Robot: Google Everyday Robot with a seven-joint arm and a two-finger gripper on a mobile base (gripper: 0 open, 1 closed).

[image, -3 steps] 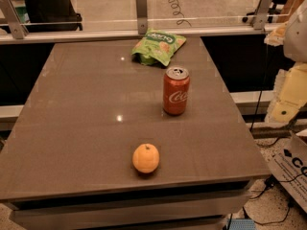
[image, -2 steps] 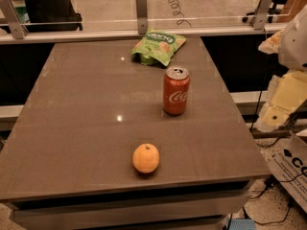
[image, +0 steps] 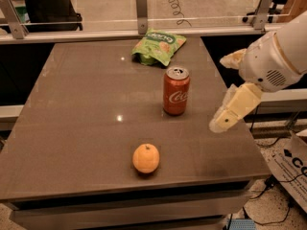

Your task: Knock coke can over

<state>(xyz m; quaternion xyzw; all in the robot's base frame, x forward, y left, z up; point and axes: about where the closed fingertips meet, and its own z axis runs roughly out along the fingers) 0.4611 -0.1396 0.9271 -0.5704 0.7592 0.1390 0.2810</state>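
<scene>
Coke can (image: 176,91), upright on the bench (image: 72,109), could be slid rather than toppled if struck low by the spread, empty gripper (image: 219,93) near it.

- Coke can (image: 176,91), standing right of centre on the desk (image: 72,128): white Coca-Cola script is showing on its red side.
- Green snack bag (image: 159,46), lying at the far edge: white lettering is showing on its front, too blurred to read.
- Cardboard box (image: 293,169), on the floor at near right: black letters "CO" are showing, cut off, beside a black diamond.
- Hand (image: 218,93): hovering right of the can, fingers spread.
</scene>
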